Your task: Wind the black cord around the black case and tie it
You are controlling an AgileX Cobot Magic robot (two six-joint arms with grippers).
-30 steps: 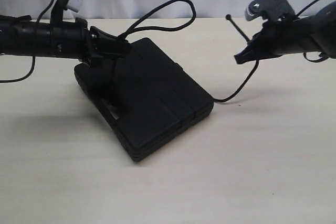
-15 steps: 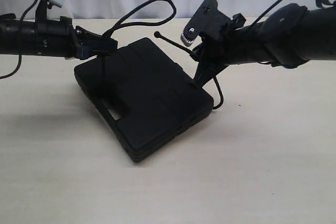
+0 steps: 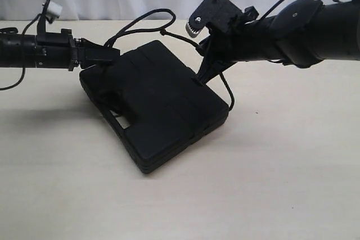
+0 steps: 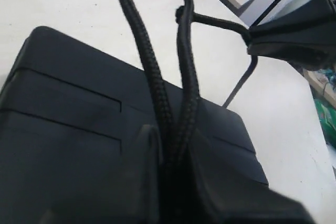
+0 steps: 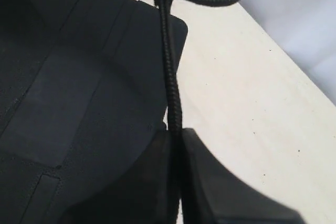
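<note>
**A:** The right gripper [image 3: 203, 76] has swung in from the 3 o'clock side of the exterior view and now hangs over the 1 o'clock edge of the case [image 3: 163, 105]. The left gripper [image 3: 115, 55] has drawn back towards 9 o'clock.

**B:** What do they hold?

**A:** Both are clenched on the cord [image 3: 147, 16]. The left pinches two strands side by side, the right pinches one.

**B:** Where does the cord run?

**A:** The left gripper sits at the case's 10 o'clock corner. From there the cord rises in a loop at 12 o'clock above the case and turns back to the left gripper. Below the right gripper a strand curves down past the case's 3 o'clock edge.

**B:** Does it pass under the case?

**A:** I cannot tell; it is black against black there.

**B:** And the case?

**A:** It lies on the table [image 3: 281, 184], mid-view, with its handle slot towards 8 o'clock.
</note>
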